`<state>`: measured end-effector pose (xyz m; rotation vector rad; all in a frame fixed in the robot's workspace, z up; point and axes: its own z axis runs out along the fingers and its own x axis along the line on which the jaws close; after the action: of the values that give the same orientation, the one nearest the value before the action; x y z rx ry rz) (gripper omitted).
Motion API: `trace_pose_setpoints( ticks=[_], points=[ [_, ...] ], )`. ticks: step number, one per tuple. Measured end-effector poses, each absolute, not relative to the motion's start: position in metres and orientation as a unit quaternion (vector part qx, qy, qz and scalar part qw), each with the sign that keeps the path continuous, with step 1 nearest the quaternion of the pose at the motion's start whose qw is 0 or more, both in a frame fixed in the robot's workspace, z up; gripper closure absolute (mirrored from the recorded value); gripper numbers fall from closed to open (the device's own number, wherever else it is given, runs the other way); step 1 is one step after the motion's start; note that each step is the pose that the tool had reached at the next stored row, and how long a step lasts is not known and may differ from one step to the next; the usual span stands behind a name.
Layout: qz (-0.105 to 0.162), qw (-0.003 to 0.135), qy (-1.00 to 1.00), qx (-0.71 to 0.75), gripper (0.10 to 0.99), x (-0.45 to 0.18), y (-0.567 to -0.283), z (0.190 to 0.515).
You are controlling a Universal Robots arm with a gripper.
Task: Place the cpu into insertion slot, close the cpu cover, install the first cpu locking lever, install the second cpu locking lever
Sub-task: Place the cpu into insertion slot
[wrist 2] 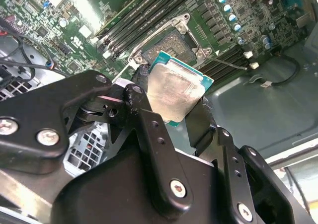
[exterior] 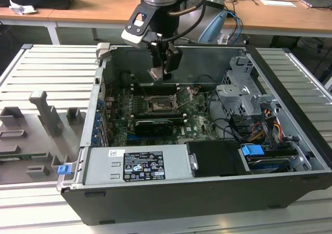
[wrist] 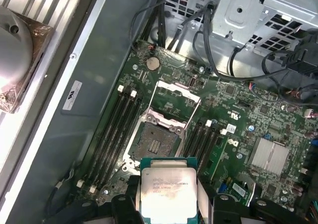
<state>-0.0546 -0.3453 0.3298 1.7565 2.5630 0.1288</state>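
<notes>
One chip in play: the cpu (wrist: 168, 191) is pinched in the gripper (wrist: 168, 200), fingers (wrist: 130, 204) clamped on two opposite edges, silver lid facing the first wrist camera. It hangs in the air inside the open computer case (exterior: 155, 203), over the green motherboard (wrist: 238, 134) and apart from it, just short of the insertion slot (wrist: 155, 144). The slot sits bare and dark between two banks of memory slots (wrist: 112, 134). The cpu cover (wrist: 177, 89) is swung up on its hinge at the slot's far edge, so the recess is open.

Handling, my read: light, thin, rigid, no flex. The metal lid looks smooth, so it could slip if gripped loosely. The underside contacts and the slot's pins are likely fragile. Edge grip as shown is the right hold, with nothing touching the faces.

Orientation: it is square, so no real long axis. In the exterior view it looks tipped, not level with the board. In the first wrist view its edges run roughly parallel to the slot's rim.
</notes>
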Motion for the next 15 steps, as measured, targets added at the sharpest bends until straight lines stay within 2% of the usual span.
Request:
trace_pose_setpoints(
  ticks=[15],
  points=[
    [0.039,0.019,0.783,0.62,0.545,-0.055,-0.345,0.319]
  ],
)
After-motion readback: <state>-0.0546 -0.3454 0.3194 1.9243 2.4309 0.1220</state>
